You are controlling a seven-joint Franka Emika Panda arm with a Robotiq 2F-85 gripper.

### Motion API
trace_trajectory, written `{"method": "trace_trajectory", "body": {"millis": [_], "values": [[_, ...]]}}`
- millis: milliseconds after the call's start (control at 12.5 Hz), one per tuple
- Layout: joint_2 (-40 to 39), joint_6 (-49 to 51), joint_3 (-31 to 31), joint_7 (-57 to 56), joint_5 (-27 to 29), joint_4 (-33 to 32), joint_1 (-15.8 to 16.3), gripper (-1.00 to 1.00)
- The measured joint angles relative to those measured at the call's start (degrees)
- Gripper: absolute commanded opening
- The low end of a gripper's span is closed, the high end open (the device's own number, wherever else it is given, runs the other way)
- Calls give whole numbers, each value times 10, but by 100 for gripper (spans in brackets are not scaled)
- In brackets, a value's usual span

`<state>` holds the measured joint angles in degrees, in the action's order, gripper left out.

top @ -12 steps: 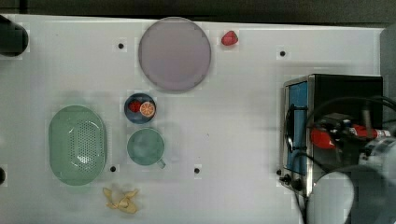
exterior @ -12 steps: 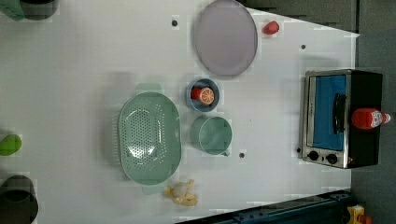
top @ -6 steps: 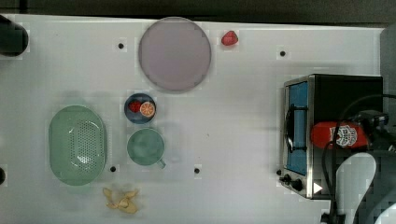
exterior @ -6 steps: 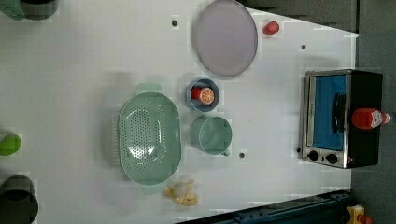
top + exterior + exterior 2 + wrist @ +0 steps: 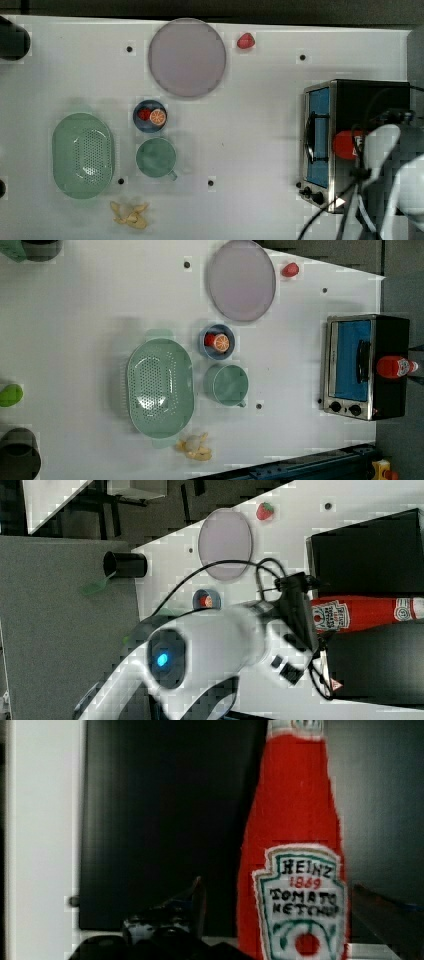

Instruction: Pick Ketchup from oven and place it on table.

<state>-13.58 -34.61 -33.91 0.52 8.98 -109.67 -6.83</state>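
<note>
In the top view the white arm [image 5: 395, 165] covers most of the ketchup [image 5: 346, 145]; a red part with a little of the label shows at 9 o'clock of the arm, on the black top of the oven [image 5: 372, 97]. The arm and its cables also hide the oven's corner at 5 o'clock. In the right view the wrist covers the bottle's base, and the cap end is cut by the picture's edge at 3 o'clock. In the wrist view the bottle's cap and base are cut off by the picture's edges, and one dark finger [image 5: 192, 902] shows blurred on each side of it. In the left view the label is too small to read.
</note>
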Motion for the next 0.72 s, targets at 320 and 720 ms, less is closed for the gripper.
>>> {"method": "trace_trajectory", "body": {"millis": [320, 720], "values": [[-46, 4, -4, 1, -10, -30, 8, 100], [-51, 6, -12, 2, 20, -10, -5, 43]]}}
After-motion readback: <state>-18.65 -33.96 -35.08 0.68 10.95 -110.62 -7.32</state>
